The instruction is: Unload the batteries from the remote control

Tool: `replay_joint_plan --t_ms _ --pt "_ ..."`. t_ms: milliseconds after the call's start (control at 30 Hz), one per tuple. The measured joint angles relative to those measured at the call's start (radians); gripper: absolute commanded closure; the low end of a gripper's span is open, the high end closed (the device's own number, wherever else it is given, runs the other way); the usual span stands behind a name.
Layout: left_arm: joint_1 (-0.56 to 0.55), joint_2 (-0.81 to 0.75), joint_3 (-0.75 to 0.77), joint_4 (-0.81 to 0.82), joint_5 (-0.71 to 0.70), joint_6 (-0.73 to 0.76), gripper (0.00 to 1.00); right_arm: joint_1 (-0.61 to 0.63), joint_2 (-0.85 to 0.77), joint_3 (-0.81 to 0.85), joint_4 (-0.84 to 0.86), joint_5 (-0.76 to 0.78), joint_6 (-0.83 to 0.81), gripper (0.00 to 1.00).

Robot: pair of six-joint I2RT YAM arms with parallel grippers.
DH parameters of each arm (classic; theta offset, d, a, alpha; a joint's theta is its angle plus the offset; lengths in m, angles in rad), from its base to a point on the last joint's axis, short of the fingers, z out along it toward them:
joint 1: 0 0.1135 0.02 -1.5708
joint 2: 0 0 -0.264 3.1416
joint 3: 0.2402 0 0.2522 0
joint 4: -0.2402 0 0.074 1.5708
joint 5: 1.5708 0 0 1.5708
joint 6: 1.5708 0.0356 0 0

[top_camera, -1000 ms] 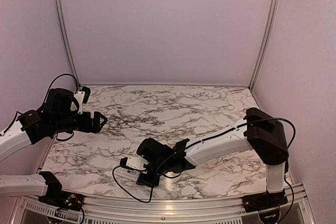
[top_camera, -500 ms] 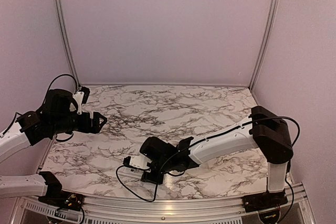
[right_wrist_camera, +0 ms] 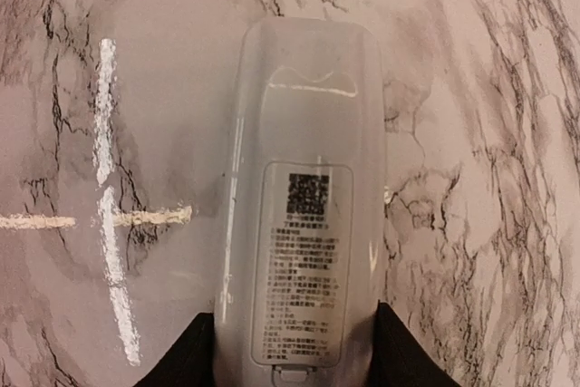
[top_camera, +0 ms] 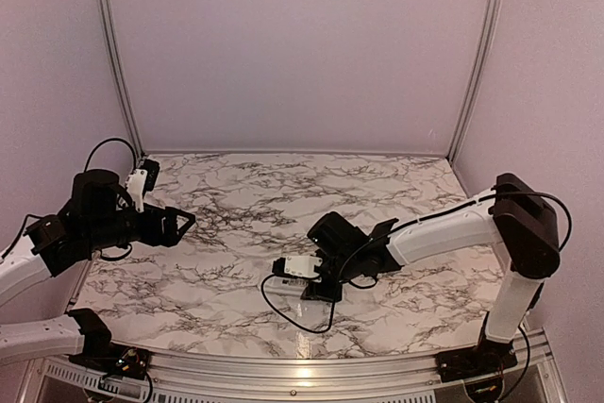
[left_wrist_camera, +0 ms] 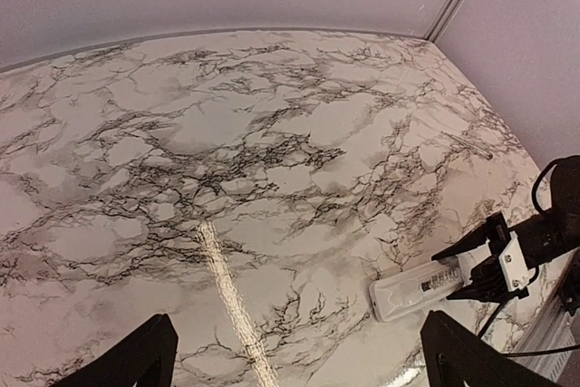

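Note:
The remote control (right_wrist_camera: 304, 215) is a slim white bar lying flat on the marble table with its printed back cover closed and facing up. It also shows in the top view (top_camera: 294, 266) and the left wrist view (left_wrist_camera: 419, 289). My right gripper (right_wrist_camera: 294, 362) is shut on the near end of the remote, one black finger on each long side; it also shows in the top view (top_camera: 319, 274). My left gripper (top_camera: 175, 222) is open and empty, held above the table's left side, far from the remote. The batteries are hidden inside the remote.
The marble table (top_camera: 236, 205) is bounded by purple walls with metal posts at the back corners. The right arm's black cable (top_camera: 283, 309) loops over the table near the front edge. The front metal rail (top_camera: 302, 375) runs below it.
My right gripper has slid the remote to the right and a little away from the front edge. My left arm has shifted slightly and stays open.

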Motion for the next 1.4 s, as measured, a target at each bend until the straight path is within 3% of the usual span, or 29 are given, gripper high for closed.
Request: replay_joint_plan --t_ms 267,400,667,767,1067,1400 --pt "0.000 -0.031 -0.034 0.056 0.062 0.013 0.02 -0.122 -0.006 -0.023 -0.023 -0.116 -0.214 0.57" --pt "0.000 -0.037 -0.035 0.067 0.066 0.017 0.02 -0.150 0.011 0.007 -0.057 -0.145 -0.296 0.44" --pt "0.000 -0.036 -0.036 0.067 0.065 0.021 0.02 -0.151 0.039 0.029 -0.041 -0.149 -0.348 0.29" --pt "0.000 -0.036 -0.036 0.067 0.064 0.021 0.02 -0.151 0.039 0.029 -0.031 -0.142 -0.349 0.11" --pt "0.000 -0.017 -0.034 0.066 0.048 0.037 0.01 -0.151 0.014 0.035 -0.038 -0.122 -0.308 0.01" --pt "0.000 0.119 0.024 0.056 0.047 0.184 0.01 -0.151 -0.235 -0.030 0.005 -0.109 -0.087 0.02"
